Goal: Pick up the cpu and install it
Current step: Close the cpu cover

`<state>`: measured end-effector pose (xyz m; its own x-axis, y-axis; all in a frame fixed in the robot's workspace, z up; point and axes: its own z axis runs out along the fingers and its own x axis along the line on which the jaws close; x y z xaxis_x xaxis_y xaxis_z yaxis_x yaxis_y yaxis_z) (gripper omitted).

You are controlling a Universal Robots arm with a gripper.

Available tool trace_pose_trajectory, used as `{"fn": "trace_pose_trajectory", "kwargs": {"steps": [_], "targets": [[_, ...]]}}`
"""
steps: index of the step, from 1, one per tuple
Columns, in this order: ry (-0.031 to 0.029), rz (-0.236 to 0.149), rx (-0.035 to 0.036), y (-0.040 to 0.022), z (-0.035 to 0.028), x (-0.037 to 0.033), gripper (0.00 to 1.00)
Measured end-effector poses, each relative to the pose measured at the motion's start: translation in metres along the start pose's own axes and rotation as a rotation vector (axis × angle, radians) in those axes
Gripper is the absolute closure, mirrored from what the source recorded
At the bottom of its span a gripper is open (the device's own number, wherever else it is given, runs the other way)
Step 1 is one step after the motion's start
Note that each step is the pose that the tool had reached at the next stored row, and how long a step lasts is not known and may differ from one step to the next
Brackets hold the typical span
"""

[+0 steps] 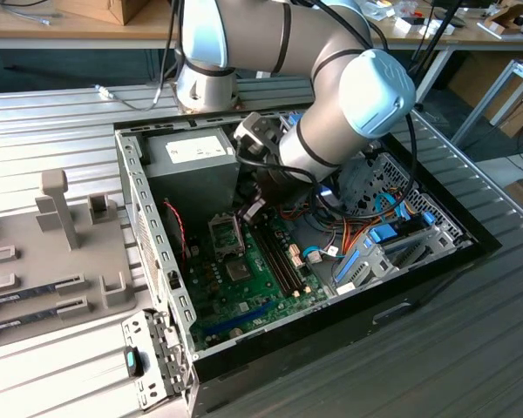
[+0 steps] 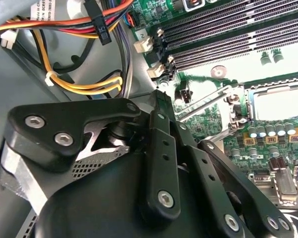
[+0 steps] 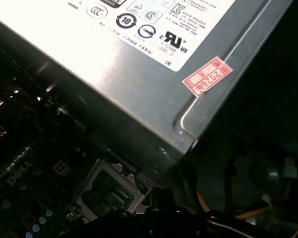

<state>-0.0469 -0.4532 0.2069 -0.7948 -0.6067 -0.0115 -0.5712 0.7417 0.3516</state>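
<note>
The gripper (image 1: 248, 212) is held low inside the open computer case (image 1: 148, 228), just above the green board (image 1: 244, 300). In the exterior view, the socket (image 1: 227, 233) is seen just beside it, at about 7 o'clock. A big grey box (image 1: 192, 161) is seen at 12 o'clock from the socket. A thin metal lever (image 2: 208, 105) is swung out, so the socket is judged to be open. Its middle looks silver-grey, so it is judged to hold the cpu. The fingers are shut. The install is judged not finished.
</note>
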Motion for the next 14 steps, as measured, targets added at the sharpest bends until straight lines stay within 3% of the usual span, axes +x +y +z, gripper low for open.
{"fn": "trace_pose_trajectory", "kwargs": {"steps": [10,12,14], "targets": [[0.0,-0.002,-0.0007,0.0029,-0.0077,-0.0001,0.89],[-0.003,-0.004,-0.0053,0.0021,-0.0082,0.0006,0.89],[-0.0027,-0.005,-0.0056,0.0014,-0.0084,0.0013,0.89]]}}
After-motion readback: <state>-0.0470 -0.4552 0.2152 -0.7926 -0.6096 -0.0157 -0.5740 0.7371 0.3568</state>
